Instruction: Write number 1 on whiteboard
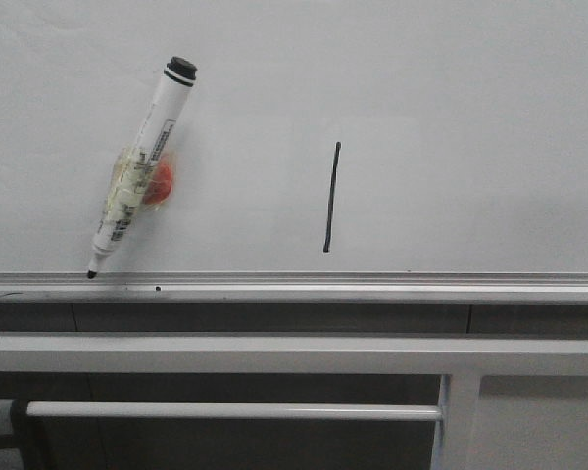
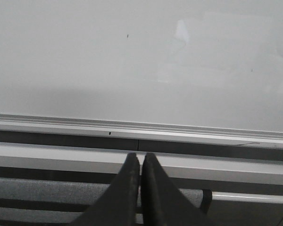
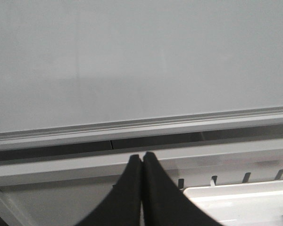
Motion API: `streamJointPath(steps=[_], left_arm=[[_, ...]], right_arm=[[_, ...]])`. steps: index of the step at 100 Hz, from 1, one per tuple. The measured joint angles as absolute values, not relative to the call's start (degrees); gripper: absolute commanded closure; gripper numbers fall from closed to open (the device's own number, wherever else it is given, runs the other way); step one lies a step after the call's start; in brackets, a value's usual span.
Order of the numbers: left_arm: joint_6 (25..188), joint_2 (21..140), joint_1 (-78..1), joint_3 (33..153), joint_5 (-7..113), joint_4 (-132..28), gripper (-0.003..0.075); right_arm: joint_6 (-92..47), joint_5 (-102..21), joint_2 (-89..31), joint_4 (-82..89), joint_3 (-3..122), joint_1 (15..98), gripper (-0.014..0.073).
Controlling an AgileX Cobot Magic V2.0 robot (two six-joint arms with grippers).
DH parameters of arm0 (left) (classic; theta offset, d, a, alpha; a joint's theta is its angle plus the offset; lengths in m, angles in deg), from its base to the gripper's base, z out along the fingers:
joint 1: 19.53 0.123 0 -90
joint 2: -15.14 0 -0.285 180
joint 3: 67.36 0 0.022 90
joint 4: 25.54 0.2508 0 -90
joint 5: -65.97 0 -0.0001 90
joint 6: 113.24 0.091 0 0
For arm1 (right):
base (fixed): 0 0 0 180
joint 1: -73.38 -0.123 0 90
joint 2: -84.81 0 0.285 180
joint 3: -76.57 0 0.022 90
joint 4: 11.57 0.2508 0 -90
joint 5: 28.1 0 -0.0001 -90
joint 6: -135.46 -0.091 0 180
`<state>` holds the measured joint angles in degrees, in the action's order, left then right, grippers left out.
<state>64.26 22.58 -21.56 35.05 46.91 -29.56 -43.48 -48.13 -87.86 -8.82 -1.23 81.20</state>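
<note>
Black marker stroke, the number 1 [image 1: 331, 198]: thin, long axis near vertical, top end leaning slightly toward 1 o'clock, bottom end just above the ledge [image 1: 372, 285]. Location: on the whiteboard [image 1: 451, 108], a little right of centre in the front view.

Whiteboard: glossy white-grey, filling the upper part of every view; silver aluminium bottom edge and ledge running 9 to 3 o'clock.

Marker pen [image 1: 137, 171]: white barrel, black cap end toward 1 o'clock, black tip toward 7 o'clock, touching the ledge. Sits against the board well to the 9 o'clock side of the stroke. Clear tape-like wrap and an orange-red patch at mid-barrel; label print too small to read.

White frame bars [image 1: 274, 354]: below the ledge, horizontal, with one upright post at lower right.

Left gripper [image 2: 141, 162]: black fingers pressed together, holding nothing, facing the board's bottom edge.

Right gripper [image 3: 142, 162]: black fingers pressed together, holding nothing; a white tray-like object [image 3: 240, 202] beside it, cut off by the edge.

View notes: stroke and pen appear only in the front view; neither gripper appears there. Both wrist views show bare board.
</note>
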Motion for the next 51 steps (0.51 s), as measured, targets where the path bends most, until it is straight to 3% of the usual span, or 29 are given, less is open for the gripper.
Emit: streamJointPath(steps=[51], left_arm=[[64.3,22.6,-21.6,35.0,46.9,-29.6,0.0741]], right_arm=[[-43.5,-48.1,-88.1,-11.1,-1.2,81.2,0.0657]])
